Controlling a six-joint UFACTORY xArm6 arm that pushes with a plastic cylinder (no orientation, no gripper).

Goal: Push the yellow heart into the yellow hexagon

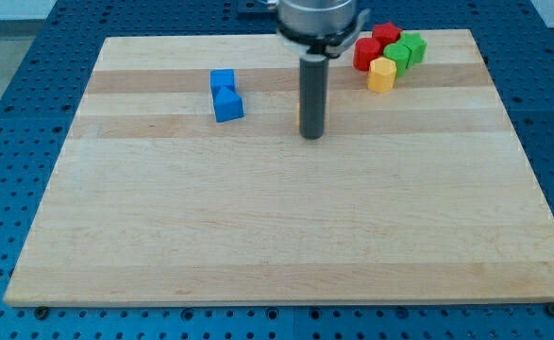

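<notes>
No fingers here: my tip (311,135) is a bare rod end that grasps nothing. It stands on the wooden board (277,236), hiding nearly all of the yellow heart (298,115), a sliver at the rod's left edge; whether they touch, and the heart's heading, cannot be told. From the tip, the yellow hexagon (381,75) lies toward the view's upper right, well apart.

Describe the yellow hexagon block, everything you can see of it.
The yellow hexagon is a small, solid-looking block with a flat six-sided top and short vertical faces, evenly bright yellow with a matte finish. It sits flat near the wooden board's top right, at the lower left edge of a cluster, touching or almost touching a red block and a green block. My tip is off to its left, well apart.
</notes>
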